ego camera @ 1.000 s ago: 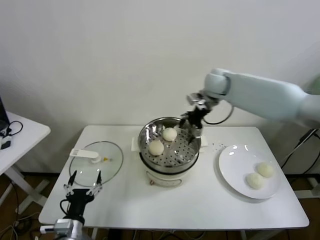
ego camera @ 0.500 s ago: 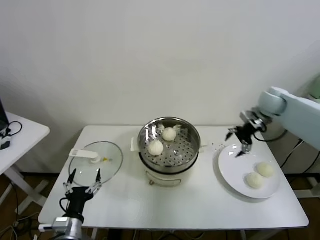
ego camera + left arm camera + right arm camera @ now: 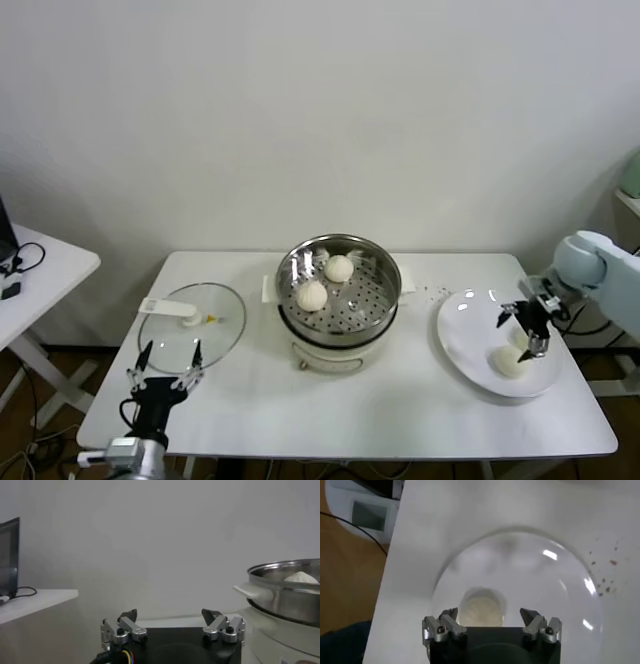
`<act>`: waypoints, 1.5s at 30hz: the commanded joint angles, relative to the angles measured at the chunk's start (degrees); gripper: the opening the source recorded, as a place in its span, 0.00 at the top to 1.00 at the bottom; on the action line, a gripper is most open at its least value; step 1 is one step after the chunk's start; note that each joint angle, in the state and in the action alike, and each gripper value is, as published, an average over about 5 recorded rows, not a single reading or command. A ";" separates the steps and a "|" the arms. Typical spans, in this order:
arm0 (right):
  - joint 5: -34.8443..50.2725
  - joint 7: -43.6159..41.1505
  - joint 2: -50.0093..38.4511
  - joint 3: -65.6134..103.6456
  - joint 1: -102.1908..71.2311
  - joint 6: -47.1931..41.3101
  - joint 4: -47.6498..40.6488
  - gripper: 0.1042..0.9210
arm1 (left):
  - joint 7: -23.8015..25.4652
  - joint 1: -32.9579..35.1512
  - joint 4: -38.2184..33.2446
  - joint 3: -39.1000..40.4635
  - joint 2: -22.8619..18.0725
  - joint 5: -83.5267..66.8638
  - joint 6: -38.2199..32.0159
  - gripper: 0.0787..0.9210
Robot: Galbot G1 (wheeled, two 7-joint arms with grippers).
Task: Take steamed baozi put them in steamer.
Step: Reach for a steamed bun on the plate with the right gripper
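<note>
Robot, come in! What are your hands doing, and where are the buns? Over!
Right gripper open over the white plate, above two baozi. Left gripper open, parked by the glass lid. Two baozi in the steamer. Nothing blocking.

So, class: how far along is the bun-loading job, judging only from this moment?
Done: two buns lie in the steamer. In hand: the right gripper, open and empty, hangs over the plate, above the buns there. Left: at least one bun on the plate. The left gripper waits open near the table's front edge by the lid.
</note>
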 commanded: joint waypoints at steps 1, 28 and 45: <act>-5.91 2.05 0.36 5.55 -7.05 0.11 -2.44 0.12 | 0.02 0.12 0.13 -0.06 0.04 -0.27 -0.08 0.12; -7.83 3.44 4.64 3.09 -7.17 -0.21 -4.96 0.12 | 0.01 -0.15 1.02 -0.31 0.01 -0.31 -0.07 0.12; -8.12 3.22 5.06 3.30 -6.49 -0.37 -5.29 0.22 | -0.04 -0.22 0.89 -0.07 -0.16 -0.26 0.09 0.12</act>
